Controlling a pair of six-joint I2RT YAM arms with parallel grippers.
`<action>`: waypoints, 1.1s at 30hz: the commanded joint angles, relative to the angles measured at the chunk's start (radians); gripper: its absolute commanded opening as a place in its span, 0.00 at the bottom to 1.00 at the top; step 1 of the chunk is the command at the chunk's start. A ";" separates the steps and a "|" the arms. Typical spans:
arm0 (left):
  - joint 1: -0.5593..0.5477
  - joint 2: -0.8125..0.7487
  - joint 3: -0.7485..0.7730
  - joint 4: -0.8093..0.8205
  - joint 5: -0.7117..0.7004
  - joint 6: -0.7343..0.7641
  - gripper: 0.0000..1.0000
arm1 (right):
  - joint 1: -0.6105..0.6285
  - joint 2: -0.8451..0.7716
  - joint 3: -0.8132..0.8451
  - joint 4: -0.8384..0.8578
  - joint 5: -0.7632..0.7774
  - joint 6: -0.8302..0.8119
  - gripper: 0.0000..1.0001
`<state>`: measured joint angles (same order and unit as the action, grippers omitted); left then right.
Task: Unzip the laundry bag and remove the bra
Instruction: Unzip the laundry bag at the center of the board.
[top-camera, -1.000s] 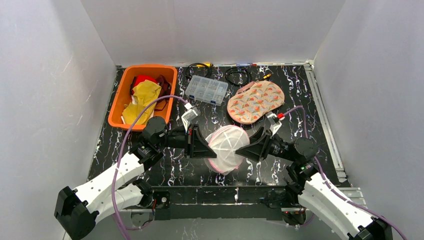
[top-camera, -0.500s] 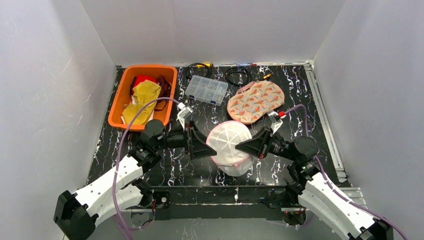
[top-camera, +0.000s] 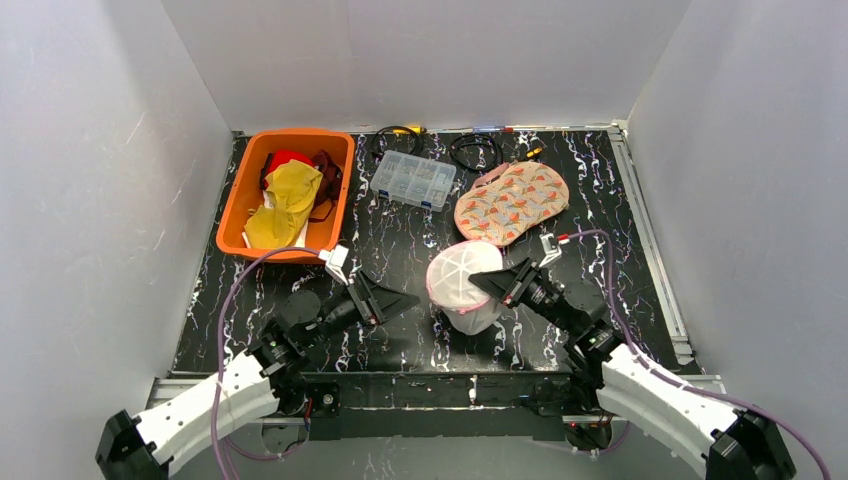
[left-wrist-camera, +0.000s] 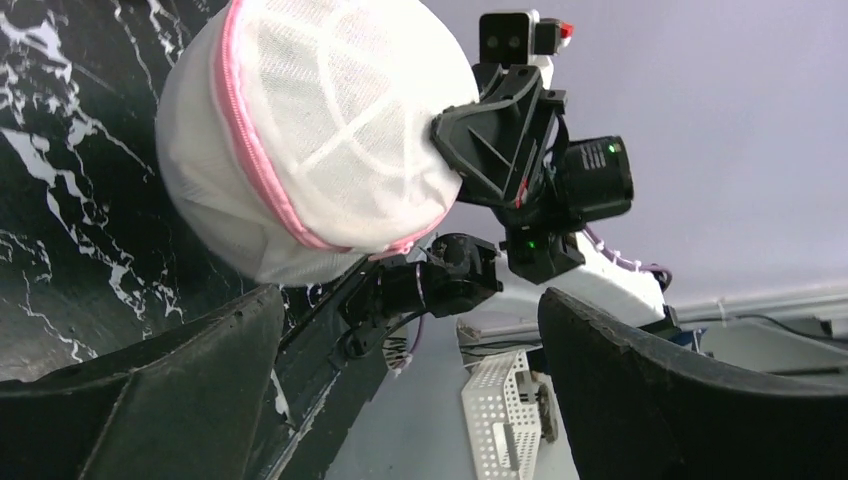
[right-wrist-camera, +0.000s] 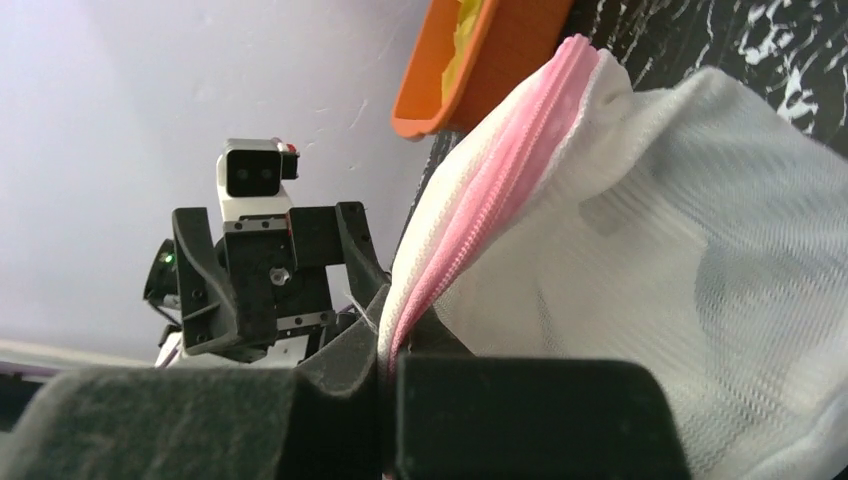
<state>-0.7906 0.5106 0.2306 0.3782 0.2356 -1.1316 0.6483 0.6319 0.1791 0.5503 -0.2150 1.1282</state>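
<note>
one domed mesh laundry bag, pink-zipped
pinched by right gripper; left gripper wide; marbled black table, white walls

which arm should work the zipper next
Left, probably: the left gripper is open and free, facing the laundry bag, while the right gripper is shut on it beside the pink zipper.

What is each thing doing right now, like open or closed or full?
laundry bag: zipper closed, pinched at its pink edge.
right hand: shut on the laundry bag.
left hand: open, holding nothing, apart from the laundry bag.
orange bin: holding yellow and red clothes.
clear box: lid looks closed.
patterned mitt: lying flat.
</note>
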 joint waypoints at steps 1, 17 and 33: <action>-0.113 0.094 0.020 0.015 -0.280 -0.091 0.94 | 0.114 0.032 -0.023 0.152 0.249 0.033 0.01; -0.153 0.467 -0.009 0.278 -0.371 -0.238 0.64 | 0.265 0.126 -0.127 0.282 0.483 0.089 0.01; -0.153 0.648 0.016 0.439 -0.305 -0.230 0.55 | 0.271 0.126 -0.147 0.343 0.426 0.136 0.01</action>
<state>-0.9386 1.1347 0.2249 0.7361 -0.0795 -1.3720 0.9096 0.7757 0.0349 0.8051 0.2153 1.2423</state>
